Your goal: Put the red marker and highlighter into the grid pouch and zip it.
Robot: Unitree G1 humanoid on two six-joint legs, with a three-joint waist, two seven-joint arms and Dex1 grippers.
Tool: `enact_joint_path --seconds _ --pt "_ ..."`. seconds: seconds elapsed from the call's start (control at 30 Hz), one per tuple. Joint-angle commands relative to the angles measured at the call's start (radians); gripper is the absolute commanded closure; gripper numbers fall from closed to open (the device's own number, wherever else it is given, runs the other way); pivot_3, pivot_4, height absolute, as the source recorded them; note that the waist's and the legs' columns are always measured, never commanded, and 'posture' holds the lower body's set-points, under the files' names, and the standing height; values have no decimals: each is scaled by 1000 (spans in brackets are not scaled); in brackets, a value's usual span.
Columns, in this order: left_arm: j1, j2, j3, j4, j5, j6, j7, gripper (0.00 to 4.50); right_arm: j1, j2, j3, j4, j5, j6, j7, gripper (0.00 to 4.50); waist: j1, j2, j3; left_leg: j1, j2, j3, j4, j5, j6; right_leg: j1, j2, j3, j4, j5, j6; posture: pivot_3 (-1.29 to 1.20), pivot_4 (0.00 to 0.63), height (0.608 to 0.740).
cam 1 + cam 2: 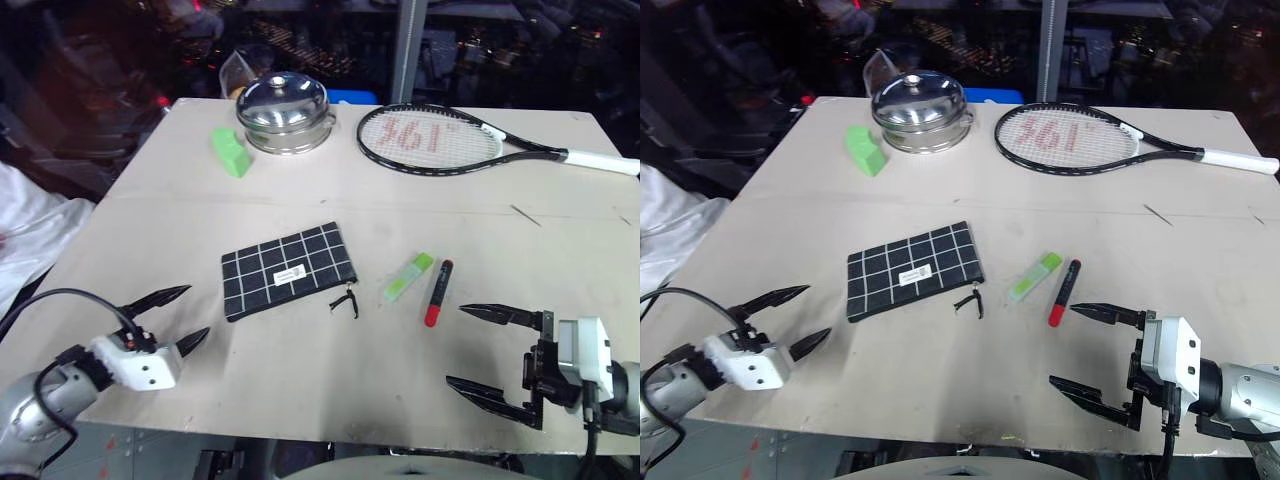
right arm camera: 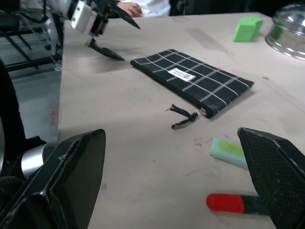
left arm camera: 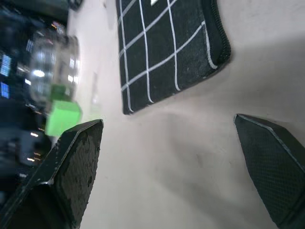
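Nearest the front edge of the desk (image 1: 560,400), two hands, both empty: left hand (image 1: 180,318) at the left corner, its black fingers spread as wide as they go, aimed across toward the grid pouch (image 1: 288,269); right hand (image 1: 488,350) at the right corner, equally wide, turned sideways with its fingers pointing leftward, just short of the pens. Next back, mid-desk: red marker (image 1: 438,292), red cap toward the front, black barrel away; highlighter (image 1: 408,276) just beside it on the left, pale green, roughly parallel, the two close but apart. Left of these, the grid pouch, flat, label up, its zipper pull (image 1: 346,301) trailing loose at the right-hand corner; whether the zip stands open cannot be told. Nothing is in the pouch yet, so the step in hand looks like the first pick. Advice: take the red marker with the right hand, fingers set across the barrel, not along it, and kept clear of the highlighter; let the left hand steady the pouch's near edge. Farther back: green block (image 1: 231,152), steel lidded pot (image 1: 282,113), tennis racket (image 1: 440,139).
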Motion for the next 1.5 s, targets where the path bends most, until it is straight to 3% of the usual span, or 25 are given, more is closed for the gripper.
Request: enact_joint_path --seconds 0.03,0.33,0.63,0.8,1.0,1.1,1.2,1.37,1.5 --pt "-125 14 -104 80 124 -22 120 43 -7 -10 -47 -29 25 -9 -17 0 16 5 -1 0 0 0 0 0 0 1 -1 -2 0 0 0 0 150 740" --pt "-301 47 -278 162 153 -17 213 43 47 1 -74 -77 20 0 -66 0 -13 2 -4 0 2 -4 2 3 5 9 -2 -10 0 -2 7 0 150 740" --pt "-428 14 -443 153 26 -7 131 43 59 22 -35 -92 -7 -15 -102 0 -21 -3 -5 -1 2 -4 2 3 5 9 -2 -10 0 -4 9 0 150 740" --pt "-443 13 -507 146 -80 27 39 1606 57 28 -15 -113 -2 -19 -106 0 -25 -6 -4 -1 2 -4 2 3 6 9 -1 -10 0 -4 9 0 150 740" --pt "-430 -19 -535 44 -329 201 -129 4468 -41 40 81 -107 -9 51 -202 0 -39 -7 -4 -1 2 -4 3 3 6 9 -2 -10 0 -4 8 0 150 740" --pt "-392 -42 -535 -104 -531 428 -259 4468 -159 69 157 -95 12 178 -337 0 -45 -8 -4 -1 2 -4 4 3 6 9 -2 -10 0 -4 8 0 150 740" --pt "-351 -53 -520 -295 -679 667 -333 4468 -299 99 217 -71 65 455 -549 0 -52 -13 -2 -2 3 -5 4 4 5 9 -1 -10 1 -4 8 0 150 740" --pt "-330 -70 -487 -467 -752 884 -351 4468 -540 267 206 112 234 781 -810 0 -55 -13 -2 -2 2 -5 4 4 5 9 0 -9 2 -4 7 0 150 740" --pt "-325 -90 -472 -517 -748 959 -350 4468 -652 341 194 203 272 851 -870 0 -56 -13 -2 -2 2 -5 4 4 5 9 0 -8 3 -4 7 0 150 740"
